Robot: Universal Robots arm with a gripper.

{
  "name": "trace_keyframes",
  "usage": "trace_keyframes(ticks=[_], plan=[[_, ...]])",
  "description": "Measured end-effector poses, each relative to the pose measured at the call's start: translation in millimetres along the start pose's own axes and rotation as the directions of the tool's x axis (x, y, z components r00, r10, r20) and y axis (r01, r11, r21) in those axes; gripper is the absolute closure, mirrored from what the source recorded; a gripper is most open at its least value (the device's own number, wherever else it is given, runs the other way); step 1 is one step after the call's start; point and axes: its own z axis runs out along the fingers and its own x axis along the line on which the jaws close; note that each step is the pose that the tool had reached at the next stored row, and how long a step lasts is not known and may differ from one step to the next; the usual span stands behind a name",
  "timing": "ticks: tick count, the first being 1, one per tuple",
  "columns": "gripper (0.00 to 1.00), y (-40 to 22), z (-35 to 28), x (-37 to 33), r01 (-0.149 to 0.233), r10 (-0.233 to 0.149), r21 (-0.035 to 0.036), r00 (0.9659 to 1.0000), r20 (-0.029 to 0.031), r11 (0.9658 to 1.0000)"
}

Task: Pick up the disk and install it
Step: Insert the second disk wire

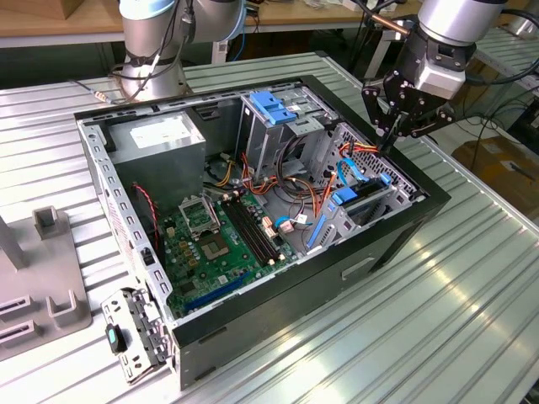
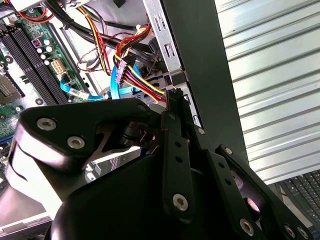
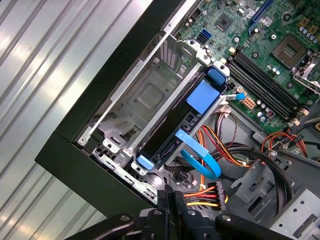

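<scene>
The disk (image 1: 364, 200) stands on edge in the drive cage at the case's corner on the exterior view's right, with blue rail tabs at both ends. In the first wrist view the disk (image 3: 165, 135) shows as a dark narrow body with a blue patch, seated in the metal bay. My gripper (image 1: 389, 141) hangs just above the case's rim beside that cage, its fingers (image 3: 169, 207) closed on a bundle of coloured power wires. In the second wrist view the gripper (image 2: 173, 102) holds these wires (image 2: 132, 75) beside a blue data cable (image 3: 197, 157).
The open black computer case (image 1: 396, 236) lies on a ribbed metal table. Inside are a grey power-supply box (image 1: 156, 139), the green motherboard (image 1: 215, 244) and an upper bay with a blue latch (image 1: 274, 105). A grey fixture (image 1: 50, 295) stands at the exterior view's left.
</scene>
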Motion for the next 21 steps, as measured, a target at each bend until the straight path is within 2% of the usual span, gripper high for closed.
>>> trace_keyframes(ticks=[4, 9, 21], plan=[[0.84, 0.0, 0.1, 0.0, -0.015, 0.015, -0.0006, 0.9999, -0.0009, 0.9999], [0.84, 0.0, 0.3, 0.0, -0.068, 0.068, -0.003, 0.9976, -0.0046, 0.9977], [0.84, 0.0, 0.3, 0.0, -0.073, 0.073, -0.0032, 0.9973, -0.0049, 0.9973]])
